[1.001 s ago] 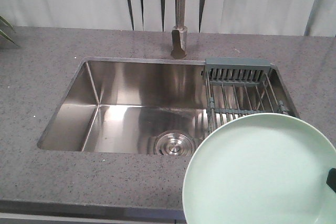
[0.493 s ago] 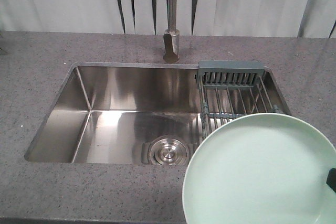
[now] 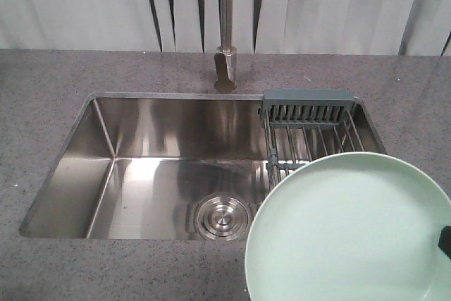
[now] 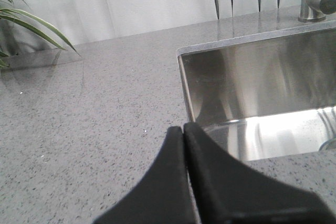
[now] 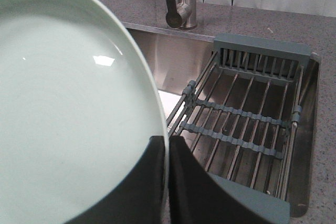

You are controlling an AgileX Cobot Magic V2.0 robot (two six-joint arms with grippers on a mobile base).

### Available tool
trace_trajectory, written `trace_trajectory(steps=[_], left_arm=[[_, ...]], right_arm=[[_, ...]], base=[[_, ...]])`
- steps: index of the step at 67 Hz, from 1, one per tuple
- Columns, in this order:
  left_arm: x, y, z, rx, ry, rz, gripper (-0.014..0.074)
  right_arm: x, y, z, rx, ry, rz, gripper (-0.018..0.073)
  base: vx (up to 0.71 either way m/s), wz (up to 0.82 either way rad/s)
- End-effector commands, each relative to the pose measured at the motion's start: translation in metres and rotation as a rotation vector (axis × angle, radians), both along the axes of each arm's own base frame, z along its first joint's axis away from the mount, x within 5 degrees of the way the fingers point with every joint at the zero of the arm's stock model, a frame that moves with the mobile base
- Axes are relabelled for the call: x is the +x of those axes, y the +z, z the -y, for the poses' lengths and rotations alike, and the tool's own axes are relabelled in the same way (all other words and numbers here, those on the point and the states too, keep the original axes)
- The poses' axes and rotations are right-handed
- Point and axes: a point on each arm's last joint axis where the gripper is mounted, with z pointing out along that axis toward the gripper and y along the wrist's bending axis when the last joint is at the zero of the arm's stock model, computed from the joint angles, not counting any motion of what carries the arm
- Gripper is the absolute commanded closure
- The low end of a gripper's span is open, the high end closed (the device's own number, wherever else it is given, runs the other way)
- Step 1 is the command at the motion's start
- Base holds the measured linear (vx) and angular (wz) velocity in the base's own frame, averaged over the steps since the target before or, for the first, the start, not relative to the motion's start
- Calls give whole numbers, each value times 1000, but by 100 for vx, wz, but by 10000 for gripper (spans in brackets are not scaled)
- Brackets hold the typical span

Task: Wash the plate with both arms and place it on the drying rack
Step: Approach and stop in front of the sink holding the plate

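The pale mint-green plate [image 3: 352,234] fills the lower right of the front view, held up in front of the sink and hiding the near part of the drying rack [image 3: 310,128]. In the right wrist view my right gripper [image 5: 167,141] is shut on the rim of the plate [image 5: 68,108], one finger on each face. The drying rack [image 5: 247,114] lies across the sink's right end, behind the plate. My left gripper [image 4: 183,128] is shut with nothing in it, above the countertop at the sink's near left corner.
The steel sink [image 3: 127,174] has a round drain strainer [image 3: 223,218] at its floor. A faucet [image 3: 224,33] rises behind it. Grey speckled countertop [image 3: 49,89] surrounds the sink. Plant leaves [image 4: 26,19] show at the far left of the left wrist view.
The sink, faucet and rack have shifted left and down in the front view, so the view has moved. The plate stays at the same place in the frame, still gripped.
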Motion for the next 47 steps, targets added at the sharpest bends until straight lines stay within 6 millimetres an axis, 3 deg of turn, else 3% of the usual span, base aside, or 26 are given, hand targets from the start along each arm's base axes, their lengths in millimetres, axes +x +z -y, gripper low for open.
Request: trace_trajectory(steps=[1, 47], left_arm=[[-1, 15, -1, -13, 11, 106, 603], [-1, 15, -1, -13, 11, 106, 603]], right_arm=[[3, 14, 1, 35, -30, 79, 564], [3, 14, 1, 35, -30, 79, 564]], base=[[7, -2], [6, -1]])
